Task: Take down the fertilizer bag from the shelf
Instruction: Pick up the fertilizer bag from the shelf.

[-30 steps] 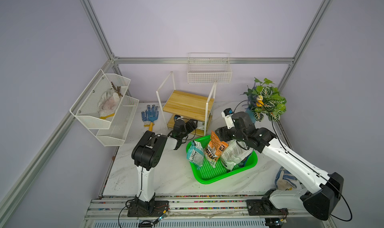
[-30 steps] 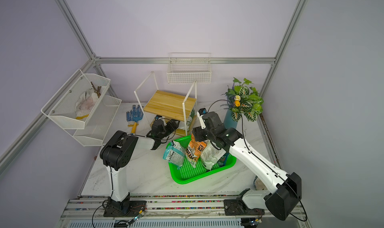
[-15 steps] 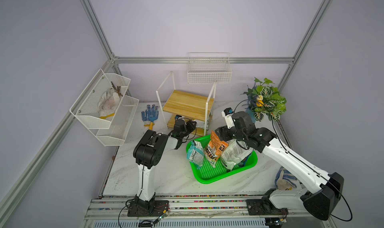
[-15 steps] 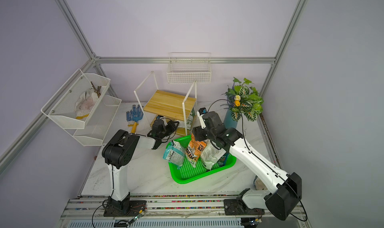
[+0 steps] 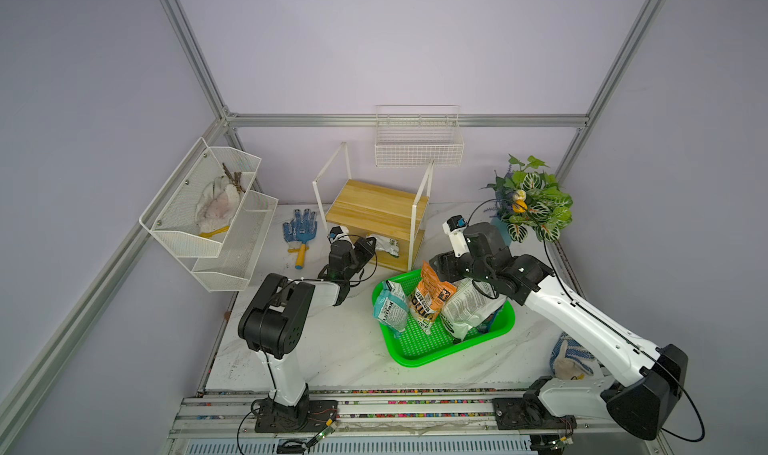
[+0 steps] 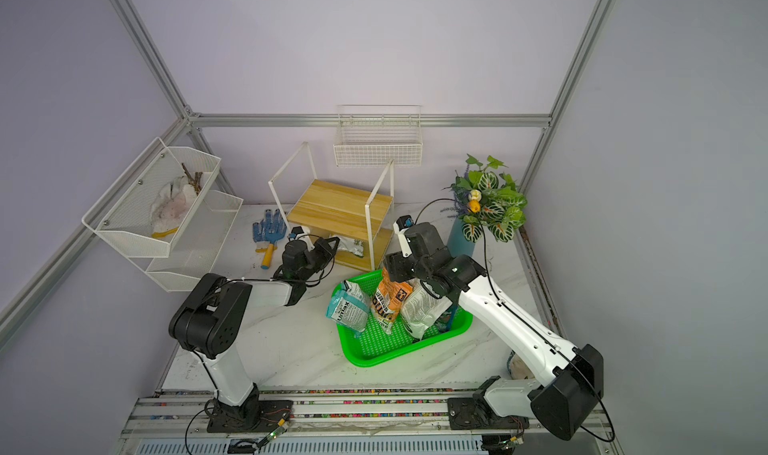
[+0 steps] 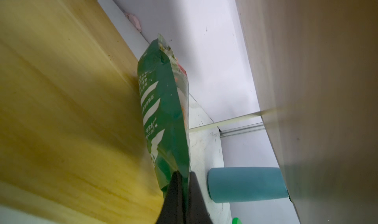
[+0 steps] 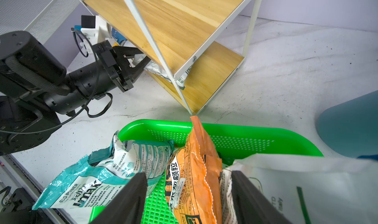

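One change is seen against a second ago: the left hand (image 7: 184, 177), then spread, is now clenched on the near edge of the bag (image 7: 163, 110), with the foil pinched between its two black fingers (image 7: 173, 202). The hand has also drawn back and up, bringing the bag with it. The left arm is kept low at the front of the shelf (image 5: 376, 208), and the right hand (image 8: 187, 178) is held as before, jaws wide apart to either side of the orange bag (image 8: 196, 161) above the tray (image 8: 245, 129), with nothing gripped. The bag is held just above the shelf's lower board, under the upper one, at the end nearest the left hand. Its long axis is held over that board, pointing straight away from the hand deeper into the shelf. One broad green face is turned to the lower board. The pinched end is raised off the wood.
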Robot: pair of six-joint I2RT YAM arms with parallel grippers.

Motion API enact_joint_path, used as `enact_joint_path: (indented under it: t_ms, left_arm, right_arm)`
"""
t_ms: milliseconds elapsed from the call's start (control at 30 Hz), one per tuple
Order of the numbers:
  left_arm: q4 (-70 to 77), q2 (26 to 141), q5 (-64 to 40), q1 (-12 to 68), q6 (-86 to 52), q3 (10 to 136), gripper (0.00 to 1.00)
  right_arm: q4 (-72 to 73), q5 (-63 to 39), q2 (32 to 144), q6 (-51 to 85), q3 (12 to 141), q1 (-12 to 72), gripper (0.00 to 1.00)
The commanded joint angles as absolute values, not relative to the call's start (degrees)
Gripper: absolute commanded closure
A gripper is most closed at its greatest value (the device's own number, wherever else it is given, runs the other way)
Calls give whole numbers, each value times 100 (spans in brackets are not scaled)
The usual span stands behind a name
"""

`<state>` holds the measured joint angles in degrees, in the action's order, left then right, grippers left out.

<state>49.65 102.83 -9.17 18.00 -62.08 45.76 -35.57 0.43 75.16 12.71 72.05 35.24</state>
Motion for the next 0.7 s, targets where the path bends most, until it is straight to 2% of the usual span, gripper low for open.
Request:
enact_joint_path:
  t_ms: [0, 400, 667]
  left_arm:
    - [5403, 9609, -834, 1784, -5854, 4185, 100]
    - [3908, 7780, -1038, 1992, -5044, 3735, 100]
    - [2425, 6469, -751, 2210, -4339, 4002, 100]
  right_arm:
    - [-3436, 0, 7506, 1160, 7328, 3518, 30]
    - [-3212, -569, 7633, 907, 7620, 3585, 30]
    - [-2883, -757, 7526, 681, 7624, 4141, 30]
